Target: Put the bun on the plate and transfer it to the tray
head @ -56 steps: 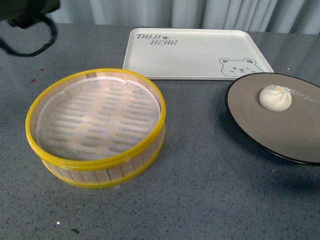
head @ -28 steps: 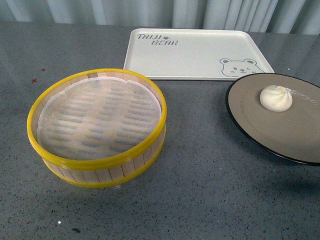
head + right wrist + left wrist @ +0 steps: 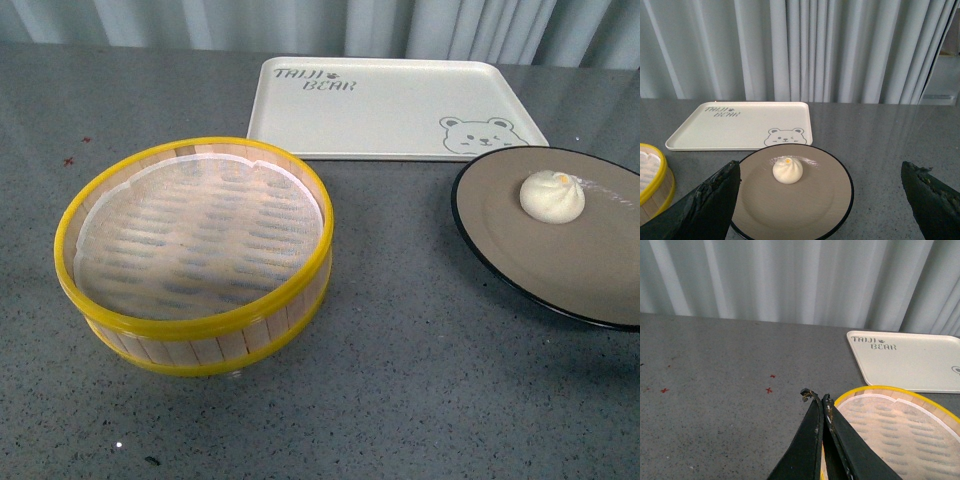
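You can see the bun [image 3: 551, 196] sitting on the plate [image 3: 560, 280], on the right side of the grey table [image 3: 400, 400]. It sits swirl side up w/ a tiny orange dot on top. It's a bit toward the back of the plate, not in the middle. The plate is on the table, not on the tray [image 3: 380, 110]. It sits just in front of the tray, by the corner w/ the bear face. You can't tell if the 2 rims touch.

The L claw [image 3: 816, 396] has its 2 black fingers pressed tight together, w/ nothing between them. It hangs right by the yellow rim of the steamer basket [image 3: 190, 260]. That basket is on the left side of the table, well apart from the plate, and has a white paper liner [image 3: 190, 235] inside. Small red cross marks [image 3: 769, 390] show on the table past the L claw.

The R claw [image 3: 819, 167] is spread wide and holds nothing. From its cam, the plate and bun show between its 2 fingers, and the tray lies behind them. Pale curtains [image 3: 840, 50] hang at the back.
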`<state>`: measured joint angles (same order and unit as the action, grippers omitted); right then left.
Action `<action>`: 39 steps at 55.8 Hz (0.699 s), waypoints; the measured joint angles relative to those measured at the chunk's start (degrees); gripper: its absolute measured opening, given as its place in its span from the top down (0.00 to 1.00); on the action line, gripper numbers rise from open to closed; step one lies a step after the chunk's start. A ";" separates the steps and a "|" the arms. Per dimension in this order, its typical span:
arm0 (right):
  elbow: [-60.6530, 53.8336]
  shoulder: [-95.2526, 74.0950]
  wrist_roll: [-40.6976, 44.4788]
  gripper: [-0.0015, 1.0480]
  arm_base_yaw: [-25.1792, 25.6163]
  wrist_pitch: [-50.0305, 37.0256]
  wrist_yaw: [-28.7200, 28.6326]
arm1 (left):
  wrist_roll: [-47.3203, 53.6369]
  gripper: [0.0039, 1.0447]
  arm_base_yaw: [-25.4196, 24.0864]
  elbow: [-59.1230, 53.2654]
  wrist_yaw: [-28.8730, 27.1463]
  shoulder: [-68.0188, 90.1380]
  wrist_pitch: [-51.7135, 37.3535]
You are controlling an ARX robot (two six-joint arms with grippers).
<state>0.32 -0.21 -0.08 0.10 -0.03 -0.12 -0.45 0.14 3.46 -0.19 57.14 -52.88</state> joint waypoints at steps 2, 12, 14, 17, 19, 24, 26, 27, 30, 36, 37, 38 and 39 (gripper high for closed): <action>0.00 0.00 0.00 0.09 0.00 0.00 0.02 | 0.00 0.96 0.00 -0.33 0.00 -1.40 1.03; 0.00 0.00 0.00 0.09 0.00 0.00 0.02 | 0.02 0.96 0.00 -1.75 0.04 -8.81 6.99; 0.00 0.00 0.00 0.09 0.00 0.00 0.02 | 0.02 0.96 0.00 -1.88 0.04 -10.21 8.24; 0.00 0.00 0.00 0.09 0.00 0.00 0.02 | 0.02 0.96 0.00 -1.90 0.00 -12.46 10.12; 0.00 0.00 0.00 0.09 0.00 0.00 0.02 | 0.00 0.96 0.00 -1.90 0.02 -14.21 11.63; 0.00 0.00 0.00 0.09 0.00 0.00 0.04 | 0.02 0.96 0.00 -1.92 0.02 -17.44 14.32; 0.00 0.00 0.00 0.09 0.00 0.00 0.04 | 0.02 0.96 0.00 -1.92 0.02 -18.67 15.43; 0.00 0.00 0.00 0.09 0.00 0.00 0.02 | 0.02 0.96 0.00 -1.95 0.04 -19.50 16.17; 0.00 0.00 0.00 0.09 0.00 0.00 0.04 | 0.02 0.96 0.00 -1.95 0.04 -21.49 17.99; 0.00 0.00 0.00 0.09 0.00 0.00 0.02 | 0.00 0.96 0.00 -1.97 0.02 -25.97 22.16; 0.00 0.00 0.00 0.09 0.00 0.00 0.02 | 0.02 0.96 0.00 -1.97 0.02 -26.67 22.80; 0.00 0.00 0.00 0.09 0.00 0.00 0.02 | 0.02 0.96 0.00 -1.97 0.04 -27.39 23.47; 0.00 0.00 0.00 0.09 0.00 0.00 0.04 | 0.00 0.96 0.00 -1.97 0.04 -28.09 24.11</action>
<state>0.32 -0.21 -0.08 0.10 -0.03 -0.08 -0.45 0.14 1.50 -0.14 29.06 -28.77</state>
